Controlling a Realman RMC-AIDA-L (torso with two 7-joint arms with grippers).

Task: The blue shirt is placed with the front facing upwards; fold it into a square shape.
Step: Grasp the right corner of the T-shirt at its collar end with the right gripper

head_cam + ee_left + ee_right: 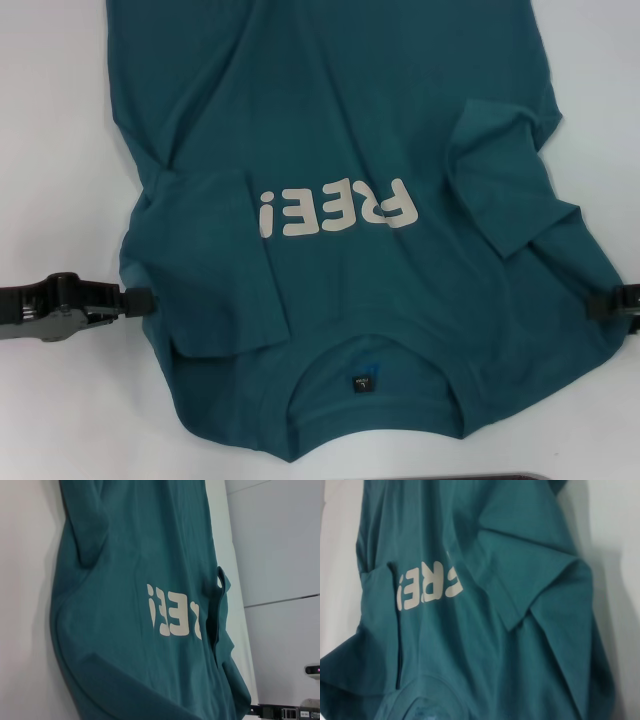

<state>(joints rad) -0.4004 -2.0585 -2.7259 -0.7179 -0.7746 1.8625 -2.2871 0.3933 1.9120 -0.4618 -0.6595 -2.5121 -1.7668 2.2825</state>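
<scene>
White table [60, 120] bears blue shirt [340, 120]; only head view shows collar label [361, 384].

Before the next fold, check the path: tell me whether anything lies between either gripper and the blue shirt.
Nothing visible does. The left gripper sits at the blue shirt's edge on the robot's left, the right gripper at the opposite edge, both level with the shoulders. Only bare white table surrounds the fabric, and both sleeves already lie folded inward.

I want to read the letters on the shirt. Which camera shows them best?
The head view: the letters lie whole on the shirt, though upside down. The left wrist view shows them slanted and upside down. The right wrist view shows them partly hidden under a folded sleeve.
</scene>
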